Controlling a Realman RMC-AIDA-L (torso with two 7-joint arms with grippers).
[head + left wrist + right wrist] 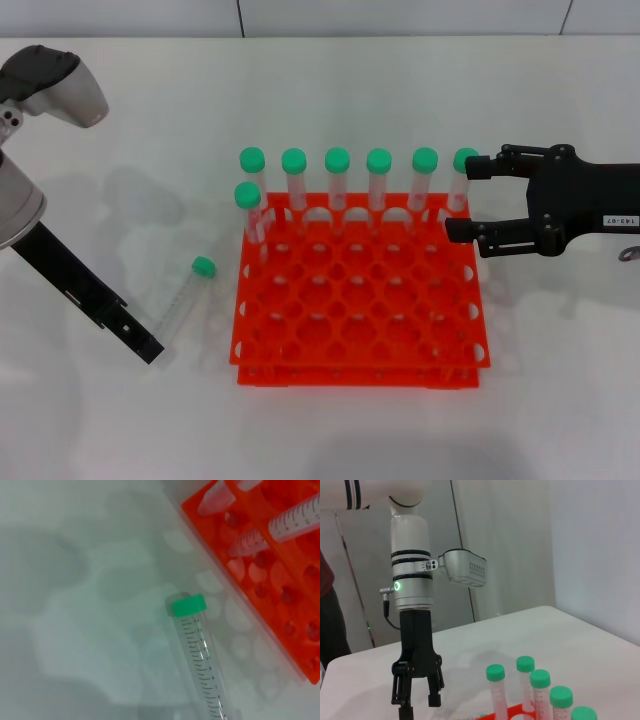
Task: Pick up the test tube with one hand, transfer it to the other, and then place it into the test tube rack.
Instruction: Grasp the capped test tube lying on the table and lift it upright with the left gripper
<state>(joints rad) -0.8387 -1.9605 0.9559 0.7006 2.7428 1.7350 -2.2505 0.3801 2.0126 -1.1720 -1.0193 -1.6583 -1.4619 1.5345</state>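
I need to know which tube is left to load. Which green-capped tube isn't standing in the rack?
The test tube lying on its side on the table, left of the test tube rack; the others stand upright in it.

Lighting: bright, even, from overhead; soft multiple shadows on the white table (left wrist view slightly blurred, rack out of focus).
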